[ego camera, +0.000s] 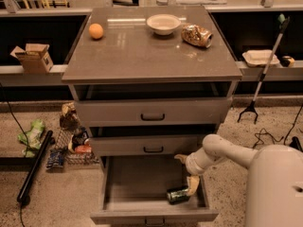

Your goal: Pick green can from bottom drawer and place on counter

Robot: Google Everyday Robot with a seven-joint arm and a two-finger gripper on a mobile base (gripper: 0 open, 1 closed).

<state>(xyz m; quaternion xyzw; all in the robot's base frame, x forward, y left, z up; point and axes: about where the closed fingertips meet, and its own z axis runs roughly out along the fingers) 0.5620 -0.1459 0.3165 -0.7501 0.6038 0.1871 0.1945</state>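
Observation:
The green can (177, 195) lies on its side at the front right of the open bottom drawer (137, 181), its dark end facing left. My gripper (186, 174) hangs inside the drawer's right side, just above and right of the can. It is open, with one pale finger (181, 158) pointing back-left and the other finger (192, 185) reaching down to the can's right end. It holds nothing. The counter (142, 51) is the glossy top of the cabinet above.
On the counter sit an orange (96, 30), a white bowl (164, 23) and a gold-brown dented can (196, 35). The two upper drawers (152, 112) are slightly open. Litter (71, 141) and a black pole (33, 167) lie on the floor left of the cabinet.

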